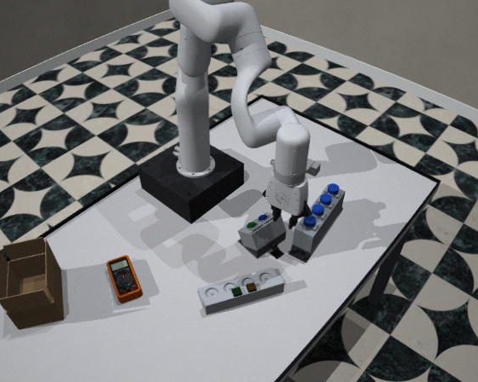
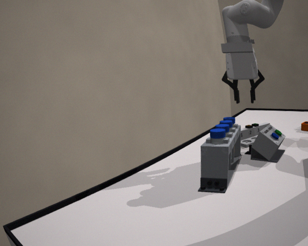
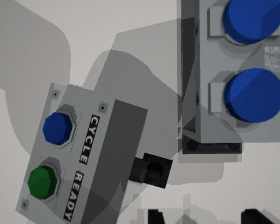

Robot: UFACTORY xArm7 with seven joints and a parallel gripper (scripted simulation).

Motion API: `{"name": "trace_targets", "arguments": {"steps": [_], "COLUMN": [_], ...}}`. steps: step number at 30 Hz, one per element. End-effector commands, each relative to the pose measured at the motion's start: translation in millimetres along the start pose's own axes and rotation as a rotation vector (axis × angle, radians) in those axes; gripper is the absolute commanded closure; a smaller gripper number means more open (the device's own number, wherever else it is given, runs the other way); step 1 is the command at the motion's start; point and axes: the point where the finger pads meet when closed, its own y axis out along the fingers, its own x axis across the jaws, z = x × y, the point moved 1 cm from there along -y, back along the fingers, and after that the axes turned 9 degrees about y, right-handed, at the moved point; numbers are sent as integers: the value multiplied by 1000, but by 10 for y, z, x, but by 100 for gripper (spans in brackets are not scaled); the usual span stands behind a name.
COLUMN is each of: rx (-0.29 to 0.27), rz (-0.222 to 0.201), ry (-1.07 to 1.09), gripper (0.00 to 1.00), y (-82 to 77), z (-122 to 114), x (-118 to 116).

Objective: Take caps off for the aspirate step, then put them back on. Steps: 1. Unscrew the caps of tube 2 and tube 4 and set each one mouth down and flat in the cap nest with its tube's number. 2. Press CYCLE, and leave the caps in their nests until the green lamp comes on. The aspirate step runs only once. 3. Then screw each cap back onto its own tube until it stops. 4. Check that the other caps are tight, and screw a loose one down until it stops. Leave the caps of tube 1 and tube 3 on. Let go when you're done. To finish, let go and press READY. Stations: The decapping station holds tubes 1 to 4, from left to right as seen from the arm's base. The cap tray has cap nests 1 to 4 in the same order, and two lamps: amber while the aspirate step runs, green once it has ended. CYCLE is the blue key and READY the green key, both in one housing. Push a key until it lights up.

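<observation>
The room has plain taupe walls and a floor [image 1: 91, 124] of dark green and cream star-pattern tiles. On it stands a white table [image 1: 164, 341] with a thin black edge. The arm's black base block [image 1: 224, 179] sits near the table's back edge. An open cardboard box [image 1: 32, 294] stands toward the left edge, with an orange multimeter [image 1: 124, 279] lying flat a little to its right.

Toward the right edge stands the grey decapping station [image 1: 302, 240], a long upright block; all four blue caps [image 1: 310, 221] are on their tubes. Just beside it, on the side nearer the base, sits the sloped key housing [image 1: 258, 239] with the blue CYCLE key [image 3: 57, 128] and green READY key [image 3: 43, 182], neither lit. Nearer the front edge lies the cap tray [image 1: 215, 300], its four nests bare and both lamps dark.

The gripper [image 2: 244, 97] hangs straight down, well above the gap between housing and station, fingers half spread and grasping nothing. Nothing stands between it and the caps.

Only the exterior view shows how high the gripper hangs over the table. Only the wrist view shows the key labels, with two caps at its right side. Only the top view shows the whole box.
</observation>
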Motion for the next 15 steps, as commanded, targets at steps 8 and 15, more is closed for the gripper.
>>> {"name": "trace_targets", "arguments": {"steps": [8,15], "rx": [-20,-14], "rz": [-23,-26], "ry": [-10,380], "gripper": [54,54], "y": [-13,-6], "z": [-12,399], "x": [13,38]}}
